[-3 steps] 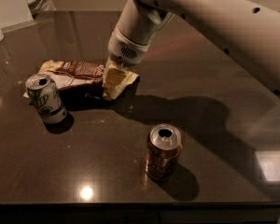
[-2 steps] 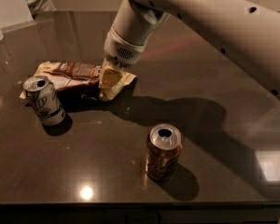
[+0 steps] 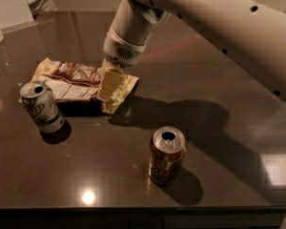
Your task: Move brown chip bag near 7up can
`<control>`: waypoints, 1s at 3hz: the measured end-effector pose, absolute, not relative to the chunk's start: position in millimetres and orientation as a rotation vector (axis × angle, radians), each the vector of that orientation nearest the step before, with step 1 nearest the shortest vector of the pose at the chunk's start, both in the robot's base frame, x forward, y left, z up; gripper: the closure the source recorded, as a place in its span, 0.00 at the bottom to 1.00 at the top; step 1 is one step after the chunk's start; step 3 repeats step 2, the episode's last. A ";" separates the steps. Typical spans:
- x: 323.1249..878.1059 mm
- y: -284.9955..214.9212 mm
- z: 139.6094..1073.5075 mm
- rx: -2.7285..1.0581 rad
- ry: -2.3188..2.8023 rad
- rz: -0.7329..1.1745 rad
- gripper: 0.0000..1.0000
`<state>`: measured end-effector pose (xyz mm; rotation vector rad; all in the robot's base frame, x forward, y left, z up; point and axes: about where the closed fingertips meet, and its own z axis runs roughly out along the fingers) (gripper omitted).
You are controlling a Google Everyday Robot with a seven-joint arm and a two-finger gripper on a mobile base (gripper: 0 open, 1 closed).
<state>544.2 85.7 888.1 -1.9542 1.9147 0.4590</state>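
The flat, crinkly brown chip bag (image 3: 69, 80) w/ cream-yellow edges lies on the left-centre of the dark glossy table (image 3: 229, 94). Its left end is just behind the upright white-and-green 7up can (image 3: 42, 107), and its right end is under the cream two-finger gripper (image 3: 110, 85), which reaches down from the pale arm (image 3: 219, 27) at upper right. There is open tabletop to the right of the bag & betw. the cans. A brown-gold aluminium can (image 3: 167, 155) stands well apart at front-right, near the table's front edge.
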 end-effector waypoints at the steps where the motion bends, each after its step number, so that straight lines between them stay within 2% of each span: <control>1: 543.5 86.6 888.1 -1.956 1.913 0.459 0.00; 3: 543.5 86.7 888.1 -1.957 1.913 0.459 0.00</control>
